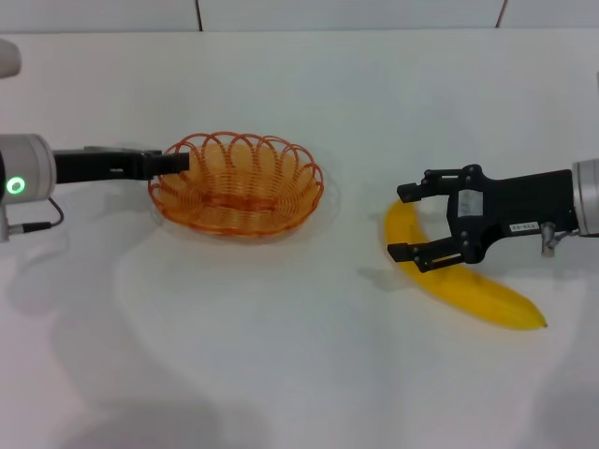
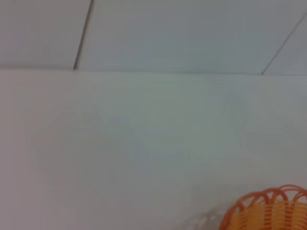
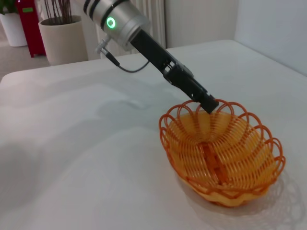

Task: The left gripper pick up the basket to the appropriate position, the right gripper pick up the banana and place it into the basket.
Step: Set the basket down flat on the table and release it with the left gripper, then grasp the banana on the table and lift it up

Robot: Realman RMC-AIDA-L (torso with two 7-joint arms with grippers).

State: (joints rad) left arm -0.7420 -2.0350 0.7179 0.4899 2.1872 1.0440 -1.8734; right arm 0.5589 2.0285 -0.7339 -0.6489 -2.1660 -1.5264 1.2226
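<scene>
Left gripper (image 1: pixel 176 162): releasing scalloped rim of the shallow orange wire basket (image 1: pixel 237 184)
Right gripper (image 1: pixel 405 221): fingers spread over the basket-side end of the yellow curved banana (image 1: pixel 463 281)
Banana: flat on white table (image 1: pixel 281 355), right of basket, apart

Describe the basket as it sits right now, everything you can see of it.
The basket is a shallow oval of orange looped wire with a scalloped rim, upright on the white table and holding nothing. The left gripper meets its rim on the robot's left side, its fingers opening to release the wire there. In the right wrist view its far side seems slightly raised. The banana lies apart, to its right.
</scene>
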